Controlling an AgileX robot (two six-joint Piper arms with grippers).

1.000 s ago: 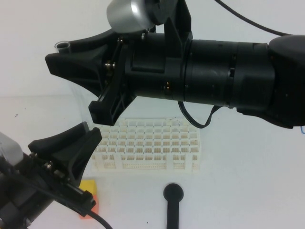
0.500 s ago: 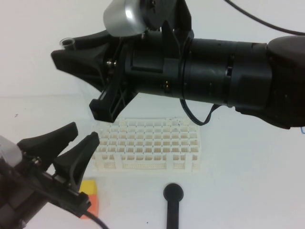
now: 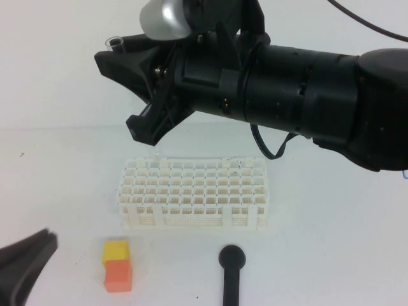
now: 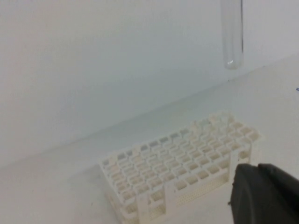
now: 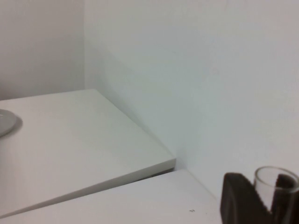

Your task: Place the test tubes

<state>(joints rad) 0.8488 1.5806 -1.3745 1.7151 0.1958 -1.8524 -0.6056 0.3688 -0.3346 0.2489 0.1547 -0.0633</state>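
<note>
Looking from high: right gripper (image 3: 118,60) raised over white test tube rack (image 3: 191,191), clamped on upright glass test tube (image 3: 115,42); left gripper (image 3: 22,264) low at near-left corner, grip impossible to tell. From left wrist: tube bottom hanging above rack, not touching. From right wrist: tube rim pinched between dark fingers (image 5: 238,200).

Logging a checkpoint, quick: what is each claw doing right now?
Left claw, low at the near left: cannot be told.
Right claw, raised high near the rack: closed on a test tube.
</note>
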